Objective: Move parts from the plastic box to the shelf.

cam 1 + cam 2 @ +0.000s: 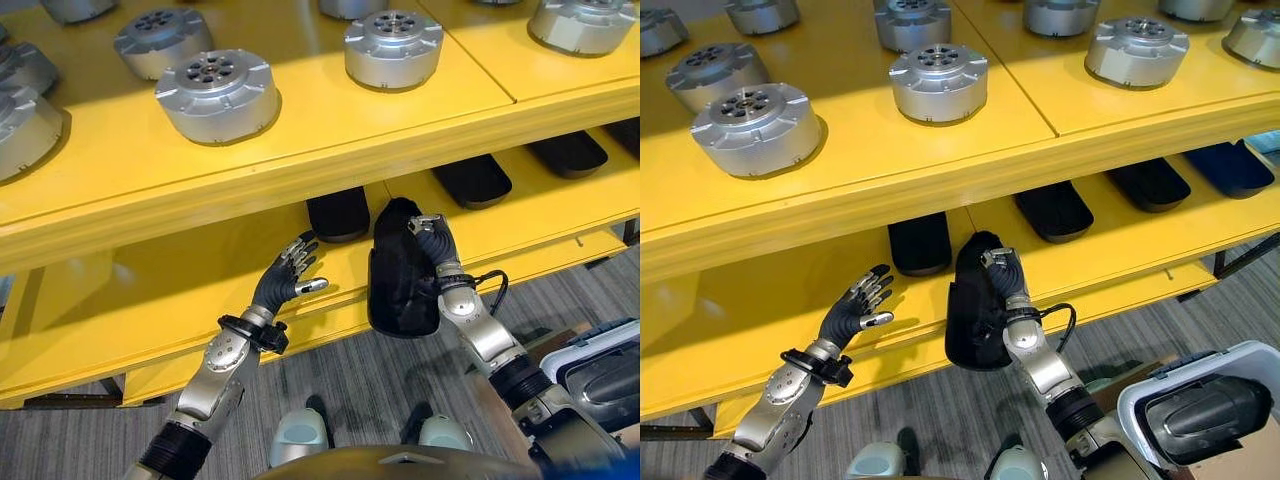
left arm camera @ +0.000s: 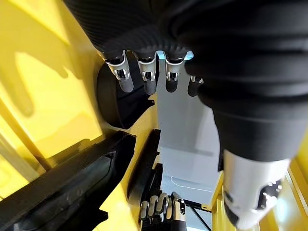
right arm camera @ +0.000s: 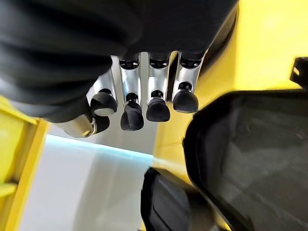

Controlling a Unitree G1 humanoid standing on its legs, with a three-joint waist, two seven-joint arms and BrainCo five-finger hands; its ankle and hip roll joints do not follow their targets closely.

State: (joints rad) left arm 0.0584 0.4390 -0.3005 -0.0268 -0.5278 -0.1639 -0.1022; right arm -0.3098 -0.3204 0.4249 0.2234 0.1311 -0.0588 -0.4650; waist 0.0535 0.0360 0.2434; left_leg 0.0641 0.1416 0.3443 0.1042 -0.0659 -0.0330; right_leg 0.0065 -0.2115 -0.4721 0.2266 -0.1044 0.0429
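A long black moulded plastic part (image 1: 400, 270) lies under the right hand (image 1: 432, 240) at the front edge of the lower board of the yellow metal shelf (image 1: 150, 300), near the middle of the head views. The hand's fingers are curled above the part's far end, and the part's near end hangs past the shelf edge over the grey striped floor (image 1: 350, 380). At 9 o'clock from the part, the left hand (image 1: 285, 280) is seen above the lower board with its fingers spread and straight, touching nothing. Four more dark plastic parts (image 1: 338, 213) are laid in a row on the lower board, from 11 to 2 o'clock of the long part, under the upper board. Round silver metal housings (image 1: 218, 95) are set apart on the upper board. At 4 o'clock, in the lower corner, a white plastic box (image 1: 1200, 400) is seen holding a dark part.
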